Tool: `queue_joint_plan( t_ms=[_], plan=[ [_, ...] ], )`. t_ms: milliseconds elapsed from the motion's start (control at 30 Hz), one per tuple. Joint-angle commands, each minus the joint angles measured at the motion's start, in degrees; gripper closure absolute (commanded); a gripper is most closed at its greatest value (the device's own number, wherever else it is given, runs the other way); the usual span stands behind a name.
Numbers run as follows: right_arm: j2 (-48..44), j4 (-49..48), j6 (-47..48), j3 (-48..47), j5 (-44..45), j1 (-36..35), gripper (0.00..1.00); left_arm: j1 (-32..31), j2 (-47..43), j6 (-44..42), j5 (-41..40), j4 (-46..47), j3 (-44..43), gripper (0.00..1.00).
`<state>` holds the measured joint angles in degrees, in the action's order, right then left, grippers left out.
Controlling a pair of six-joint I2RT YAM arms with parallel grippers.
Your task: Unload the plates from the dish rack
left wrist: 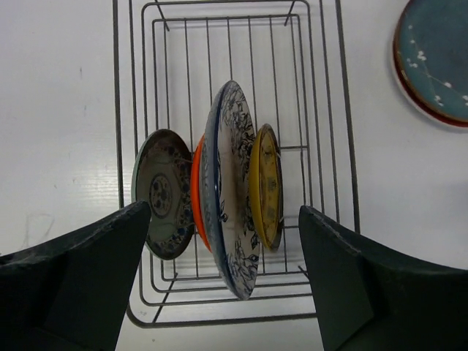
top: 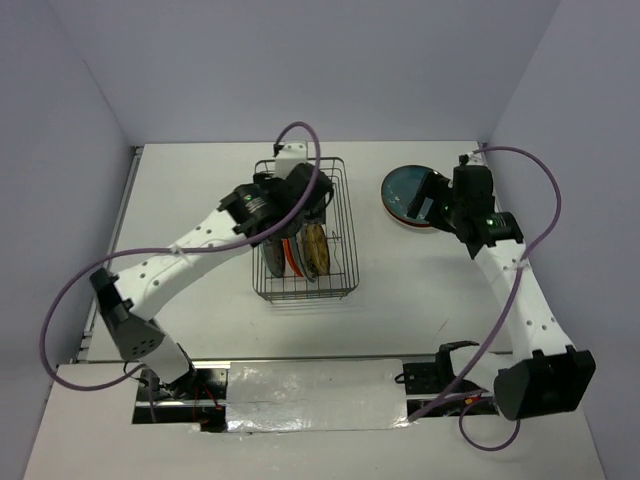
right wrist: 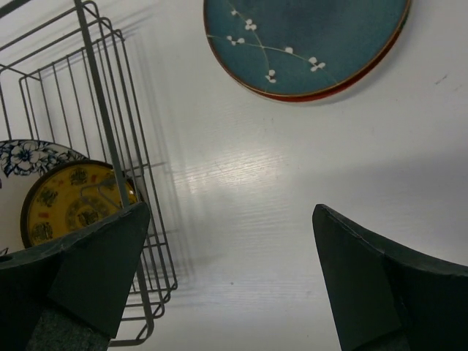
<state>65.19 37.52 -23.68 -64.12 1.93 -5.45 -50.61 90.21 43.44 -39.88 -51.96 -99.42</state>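
On the white desk sits the dish rack, a basket made of thin dark wire. Four plates stand on their edges inside it, all bunched in the half that is nearer the arms' bases. Seen from the left wrist, they go like this from left to right: a small plate that is grey-green with a dark pattern, then a red-orange plate, then a big white plate with dark blue flowers, then a yellow plate. The red-orange plate is pressed up close to the big white one, so only a thin strip of it shows. The yellow plate stands just beside the white plate on the other side. The left hand hangs over the rack with its two fingers spread wide, one on each side of the row of plates, and it holds nothing (I cannot tell if it touches any plate). One more plate is out of the rack. This teal plate has white blossoms and a red rim, and it lies flat on the desk to the right of the rack, well apart from it. The right hand is beside the teal plate, on the side away from the rack. Its fingers are spread wide too, and it holds nothing.
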Motion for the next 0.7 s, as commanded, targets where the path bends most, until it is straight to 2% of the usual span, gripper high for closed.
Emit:
queue_joint_plan(
  t_ms=[0, 100, 200, 300, 433, 667],
  plan=[
    [-5.76, 3.18, 0.74, 3.11, 2.47, -1.49, 0.00, -0.72, 4.96, 9.79, -10.72, -13.83, -5.34, 0.08],
    [-10.76, 3.35, 1.00, 5.66, 1.24, -2.19, 0.00, -0.89, 8.48, 10.70, -11.36, -14.93, -6.58, 0.13],
    [-13.93, 3.70, 1.18, 7.42, -0.17, -2.54, 0.00, -0.81, 10.50, 11.93, -11.19, -15.44, -5.53, 0.24],
    [-15.26, 3.62, 1.27, 8.66, -1.05, -2.90, 0.00, -0.81, 11.82, 12.90, -10.84, -15.98, -5.00, 0.30],
    [-16.23, 3.61, 1.36, 9.19, -1.58, -3.51, 0.00, -0.81, 12.79, 11.76, -8.47, -13.34, -3.77, 0.47],
    [-16.85, 3.53, 1.09, 9.19, -1.67, -3.78, 0.00, -0.81, 15.16, 10.09, -5.92, -13.34, -5.00, 0.63]
  ],
)
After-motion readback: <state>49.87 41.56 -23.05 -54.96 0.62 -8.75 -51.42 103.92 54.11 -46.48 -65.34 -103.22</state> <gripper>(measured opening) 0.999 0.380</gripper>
